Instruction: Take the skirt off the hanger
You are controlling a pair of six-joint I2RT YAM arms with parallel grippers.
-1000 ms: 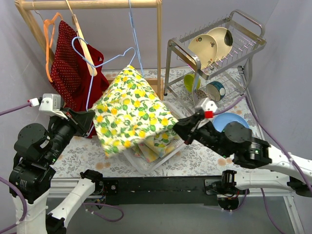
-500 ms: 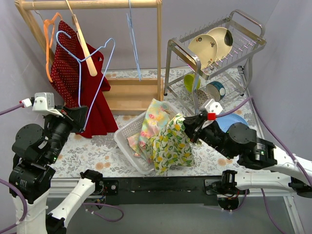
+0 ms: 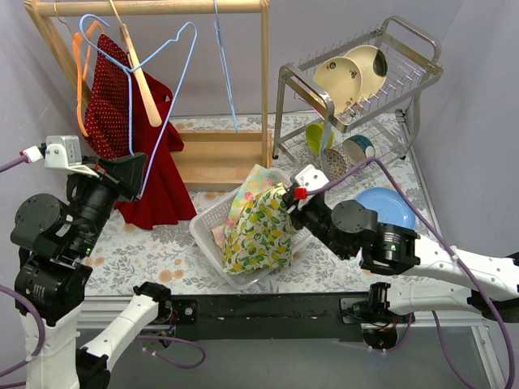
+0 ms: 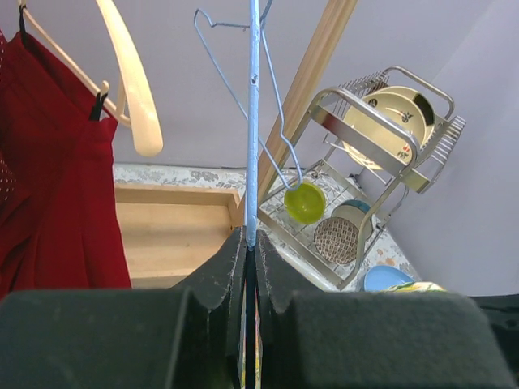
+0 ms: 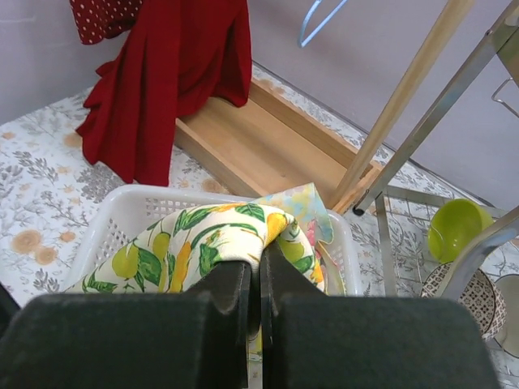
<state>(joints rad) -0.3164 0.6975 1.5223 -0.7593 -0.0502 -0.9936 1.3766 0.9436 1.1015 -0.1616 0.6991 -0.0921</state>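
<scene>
Two hands pinch shut: right hand [image 5: 259,264] on the crumpled lemon-print skirt [image 3: 258,232], left hand [image 4: 250,245] on the blue hanger [image 4: 254,121].

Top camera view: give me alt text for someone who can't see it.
The left gripper holds up a bare blue hanger, while the right gripper pinches the lemon-print skirt, whose folds lie in a white basket. A red dress hangs at the left, and a dish rack stands at the right.
</scene>
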